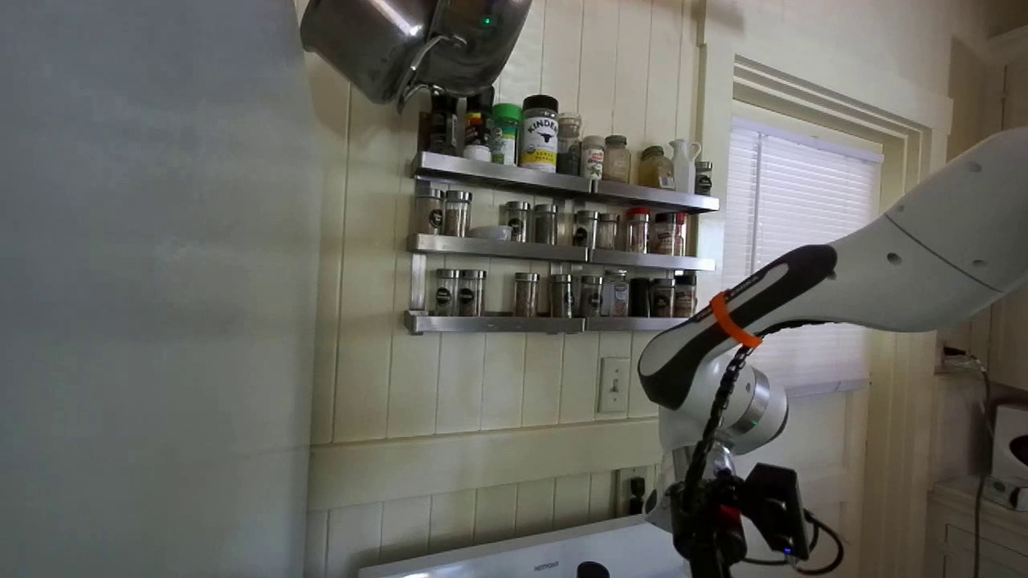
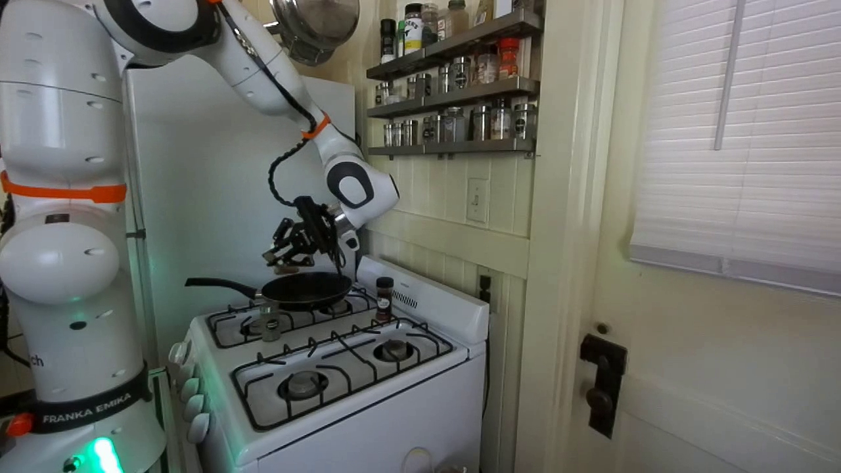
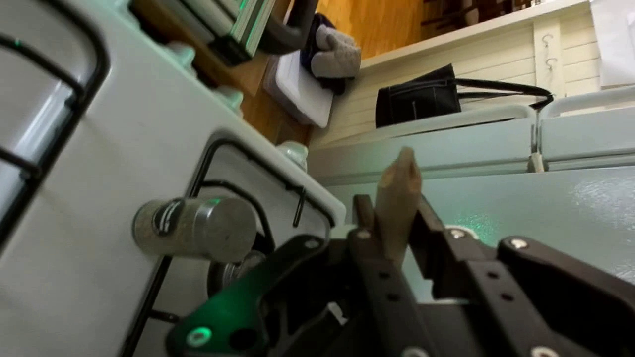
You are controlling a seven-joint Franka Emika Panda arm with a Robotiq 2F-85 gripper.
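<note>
Gripper clenched, tan piece showing between its fingers; can't tell if that's padding or something held. In an exterior view it hangs over the black frying pan, clearance unclear. Pan sits on the white gas stove, refrigerator side, handle pointing away from the backguard. Glass spice jar with metal lid stands upright on the stovetop near the pan; dark-capped jar by the backguard. Steel wall shelves of spice jars in both exterior views.

Cream panelled wall, wooden floor, pale fridge, daylight behind white blinds.
</note>
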